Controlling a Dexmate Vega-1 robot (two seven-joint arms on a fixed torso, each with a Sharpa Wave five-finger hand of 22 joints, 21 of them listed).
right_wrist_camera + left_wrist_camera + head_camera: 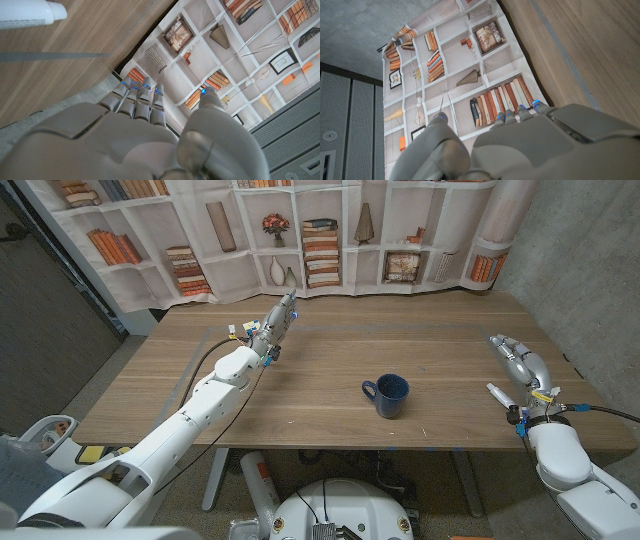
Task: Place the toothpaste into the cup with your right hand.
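Nearest the robot's edge of the wooden table point(330, 370), on its right side, the right hand point(520, 360) is hovering close to the table's right edge, its fingers point(135, 97) partly bent and together with the thumb set apart; it is holding nothing. Just beside that hand, toward the middle of the table, the toothpaste point(500, 395) is lying on the wood as a small white tube, not touching the hand as far as I can tell. From the right wrist view the tube's white end point(30, 12) is showing at the corner, lying on the tabletop away from the fingers.

A little farther in, near the table's centre, the dark blue cup point(391, 394) is standing upright with its handle turned toward the robot's left. It is sitting well apart from the toothpaste and from both hands.

Farther still, on the robot's left, the left hand point(275, 325) is reaching out over the far half of the table, fingers extended and pointing toward the backdrop, gripping nothing.

Behind the table, a curtain printed with bookshelves point(300, 230) is hanging across the back, with books and vases pictured on it.
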